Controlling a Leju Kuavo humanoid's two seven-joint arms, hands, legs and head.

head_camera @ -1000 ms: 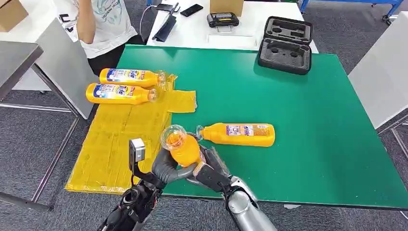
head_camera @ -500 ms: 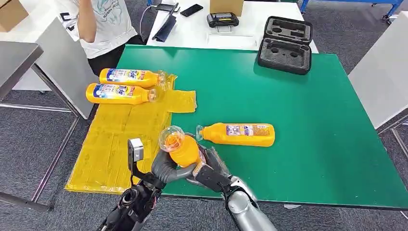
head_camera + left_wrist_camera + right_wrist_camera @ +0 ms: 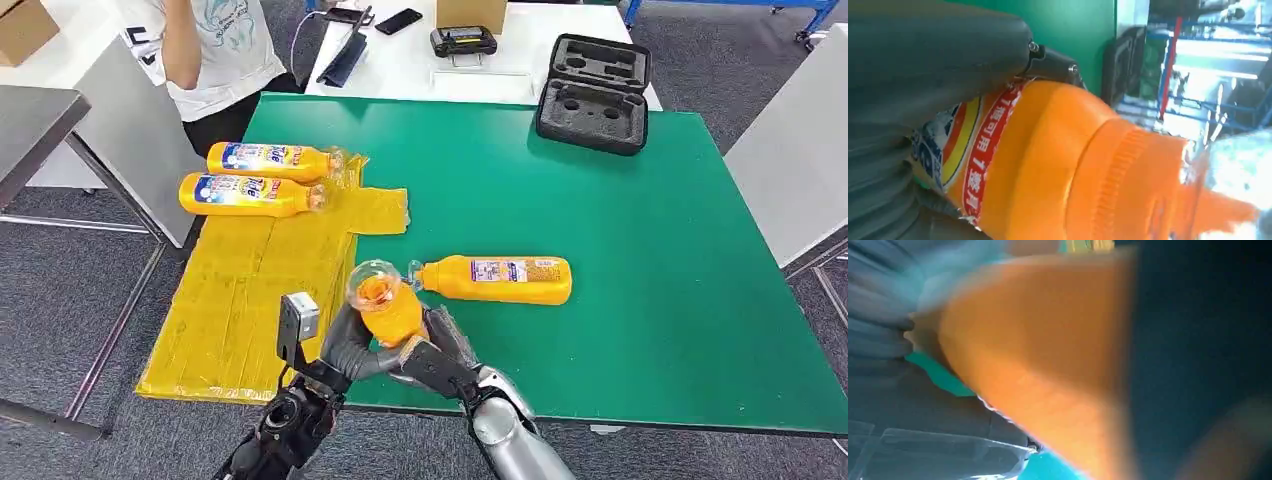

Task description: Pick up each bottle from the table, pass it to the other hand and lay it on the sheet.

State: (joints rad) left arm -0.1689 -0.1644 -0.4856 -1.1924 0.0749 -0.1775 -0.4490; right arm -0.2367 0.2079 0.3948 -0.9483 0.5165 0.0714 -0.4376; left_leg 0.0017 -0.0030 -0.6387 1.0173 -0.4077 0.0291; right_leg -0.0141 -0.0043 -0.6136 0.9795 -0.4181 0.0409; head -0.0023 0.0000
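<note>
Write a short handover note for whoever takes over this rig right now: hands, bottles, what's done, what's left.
Hands: left hand and right hand both grip the held bottle near the table's front edge, mid-handover.
Done: two bottles lie on the yellow sheet.
Left: finish passing the held bottle and lay it on the sheet; then the last bottle, lying on the green table.

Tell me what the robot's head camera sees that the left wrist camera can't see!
Head view alone: two orange bottles lying on the yellow sheet, another bottle lying on the green table, and both the left hand and right hand. Left wrist view alone: red lettering on the label and the ridged neck. Both show the held bottle and the black case.
</note>
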